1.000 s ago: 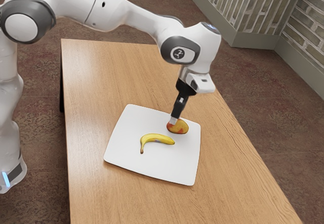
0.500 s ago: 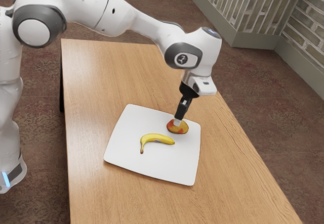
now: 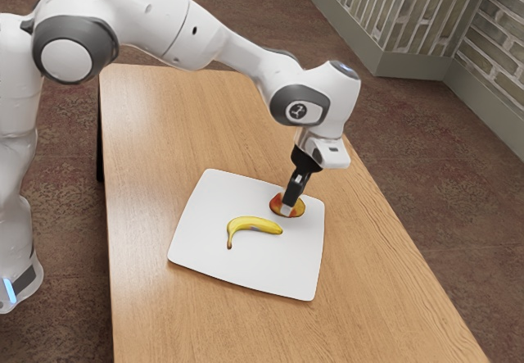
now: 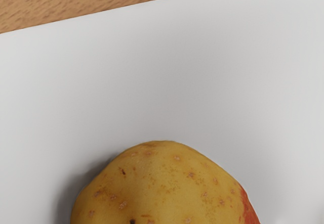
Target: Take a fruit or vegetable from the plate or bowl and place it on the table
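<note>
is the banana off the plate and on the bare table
No, the banana lies on the white plate, in from its edges.

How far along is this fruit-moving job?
Reaching looks done: the hand is down at the red-and-yellow fruit. Grasping seems under way, though the grip can't be confirmed. Lifting and placing on the table remain: fruit and banana both lie on the plate.

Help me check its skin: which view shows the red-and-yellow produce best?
The wrist view: the produce is large there, specks plain, though cut off. The exterior view shows it small, on the plate, partly covered by the gripper.
</note>
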`<state>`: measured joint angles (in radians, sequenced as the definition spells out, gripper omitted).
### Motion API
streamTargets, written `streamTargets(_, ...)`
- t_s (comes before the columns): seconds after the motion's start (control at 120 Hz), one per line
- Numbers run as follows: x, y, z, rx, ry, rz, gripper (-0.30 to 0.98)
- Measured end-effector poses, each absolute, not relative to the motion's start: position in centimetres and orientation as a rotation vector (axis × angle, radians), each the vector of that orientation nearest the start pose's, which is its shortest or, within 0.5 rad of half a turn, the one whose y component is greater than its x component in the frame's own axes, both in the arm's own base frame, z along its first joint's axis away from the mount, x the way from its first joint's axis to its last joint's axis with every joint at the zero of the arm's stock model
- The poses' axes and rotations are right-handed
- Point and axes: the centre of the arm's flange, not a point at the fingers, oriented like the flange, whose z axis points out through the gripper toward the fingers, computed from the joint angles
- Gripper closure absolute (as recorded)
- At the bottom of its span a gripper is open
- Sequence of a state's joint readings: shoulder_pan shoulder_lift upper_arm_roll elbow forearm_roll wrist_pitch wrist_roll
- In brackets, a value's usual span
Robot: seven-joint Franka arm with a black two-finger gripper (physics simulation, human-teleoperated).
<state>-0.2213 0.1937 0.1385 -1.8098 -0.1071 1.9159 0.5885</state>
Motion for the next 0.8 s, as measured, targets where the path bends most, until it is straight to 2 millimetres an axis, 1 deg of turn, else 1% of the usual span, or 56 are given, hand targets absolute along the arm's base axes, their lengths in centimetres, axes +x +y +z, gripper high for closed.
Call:
streamTargets(0.1,60.4,-6.6,42.1,-3.072,1.017,0.116,0.06)
streamTargets(0.25,60.7,-6.8,41.7,-3.070,1.026,0.119,0.27)
streamTargets(0.367,60.8,-6.7,41.5,-3.068,1.027,0.120,0.27)
streamTargets(0.408,60.8,-6.8,42.1,-3.066,1.029,0.105,0.32)
streamTargets(0.458,60.7,-6.7,43.2,-3.062,1.030,0.075,0.35)
streamTargets(0.5,60.7,-6.6,44.5,-3.057,1.030,0.040,0.34)
streamTargets(0.55,60.8,-6.0,46.9,-3.049,1.018,-0.026,0.33)
streamTargets(0.583,61.0,-4.5,48.4,-3.048,0.982,-0.067,0.33)
streamTargets(0.608,61.1,-2.4,49.2,-3.053,0.929,-0.088,0.32)
streamTargets(0.667,61.0,3.8,50.3,-3.075,0.772,-0.108,0.31)
streamTargets(0.708,60.4,8.6,50.6,-3.090,0.653,-0.109,0.31)
streamTargets(0.742,59.8,11.8,50.7,-3.099,0.573,-0.105,0.31)
streamTargets(0.767,59.4,13.5,50.8,-3.103,0.530,-0.101,0.31)
streamTargets(0.8,59.1,15.0,50.7,-3.107,0.495,-0.095,0.31)
